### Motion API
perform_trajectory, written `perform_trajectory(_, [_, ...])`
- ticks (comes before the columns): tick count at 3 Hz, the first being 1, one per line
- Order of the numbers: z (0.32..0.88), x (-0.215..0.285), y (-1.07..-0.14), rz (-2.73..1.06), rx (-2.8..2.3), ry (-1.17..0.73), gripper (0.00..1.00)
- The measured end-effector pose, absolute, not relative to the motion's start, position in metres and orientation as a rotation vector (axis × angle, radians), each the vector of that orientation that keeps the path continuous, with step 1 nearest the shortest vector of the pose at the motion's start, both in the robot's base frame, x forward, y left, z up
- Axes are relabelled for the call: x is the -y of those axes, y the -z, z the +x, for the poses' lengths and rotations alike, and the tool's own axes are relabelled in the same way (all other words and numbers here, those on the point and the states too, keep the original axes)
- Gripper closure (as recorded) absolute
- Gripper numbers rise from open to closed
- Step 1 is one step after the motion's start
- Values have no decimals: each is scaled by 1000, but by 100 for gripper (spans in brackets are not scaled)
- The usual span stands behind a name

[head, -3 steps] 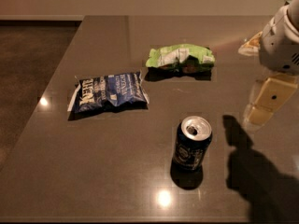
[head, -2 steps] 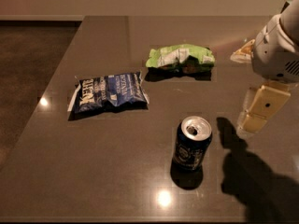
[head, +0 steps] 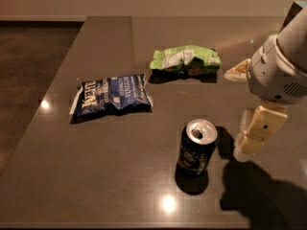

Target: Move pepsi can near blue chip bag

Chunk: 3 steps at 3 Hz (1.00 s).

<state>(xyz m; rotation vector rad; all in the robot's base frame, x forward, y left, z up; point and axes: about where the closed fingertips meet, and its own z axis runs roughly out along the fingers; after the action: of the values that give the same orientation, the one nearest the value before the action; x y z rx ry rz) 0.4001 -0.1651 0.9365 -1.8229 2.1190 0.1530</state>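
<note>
The pepsi can (head: 196, 148) stands upright on the dark table (head: 110, 176), front centre, a dark can with a silver open top. The blue chip bag (head: 112, 95) lies flat to the can's upper left, well apart from it. My gripper (head: 238, 112) hangs just right of the can, a little above the table, and it is open and empty. One cream finger (head: 258, 130) is beside the can. The other finger (head: 238, 71) is farther back.
A light-green chip bag (head: 185, 60) lies behind the can, towards the table's far side. The table's left edge (head: 57, 80) drops to a dark floor. The arm's shadow falls on the table's front right.
My gripper has moved left and down, closer to the right side of the pepsi can. The can and both bags have not moved.
</note>
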Motion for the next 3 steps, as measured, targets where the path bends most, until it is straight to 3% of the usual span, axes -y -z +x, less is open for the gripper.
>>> perform_trajectory(3, [375, 113, -919, -1869, -1990, -426, 0])
